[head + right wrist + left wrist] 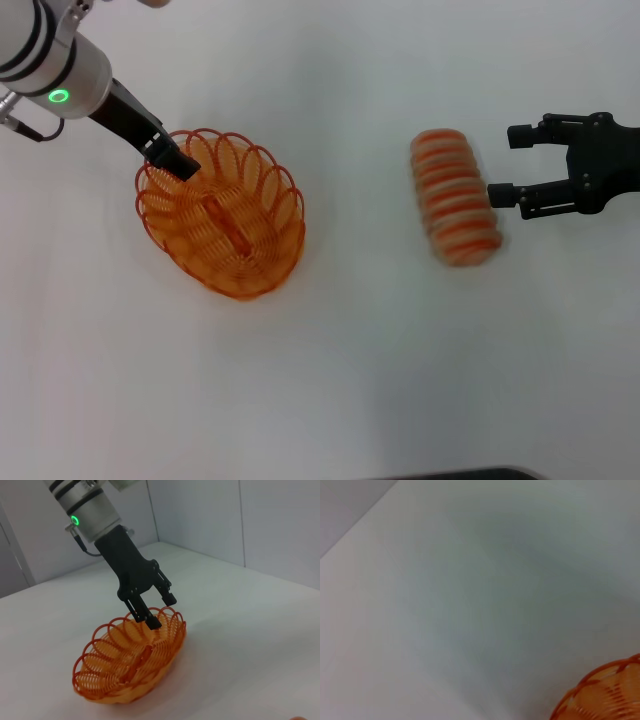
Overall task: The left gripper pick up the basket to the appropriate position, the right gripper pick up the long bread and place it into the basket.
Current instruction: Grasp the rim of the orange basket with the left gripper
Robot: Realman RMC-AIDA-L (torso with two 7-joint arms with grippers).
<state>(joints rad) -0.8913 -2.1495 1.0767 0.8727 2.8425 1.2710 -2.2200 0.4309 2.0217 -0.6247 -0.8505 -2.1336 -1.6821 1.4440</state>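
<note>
Broadly, a plain white table [330, 380] fills the head view, smooth and unmarked. From the right wrist view, pale grey wall panels [280, 525] stand behind the table's far edge, split by thin vertical seams. No writing or label can be read on anything.

Next in size is the basket [222, 215], an oval of orange wire with a looped, petal-like rim, sitting on the table toward the robot's left. Its bowl holds no object; only the wire ribs and a thicker orange spine along its floor show. In the left wrist view just a corner of its rim [605, 692] appears against the white surface.

Over the basket's far left rim hangs the left gripper [178, 160], on a white arm with a green light ring. In the right wrist view its two black fingers [150, 620] are spread apart, one reaching down inside the rim loops and the other outside, above them; they are not clamped on the wire.

Well apart, to the right, lies the long bread [455, 197], pale beige with orange crosswise stripes, flat on the table and outside the basket.

Just beside the bread's right side, the right gripper [505, 165] is raised higher than the loaf, its black fingers wide apart and holding nothing; seen from above, the lower fingertip is right at the loaf's edge.
</note>
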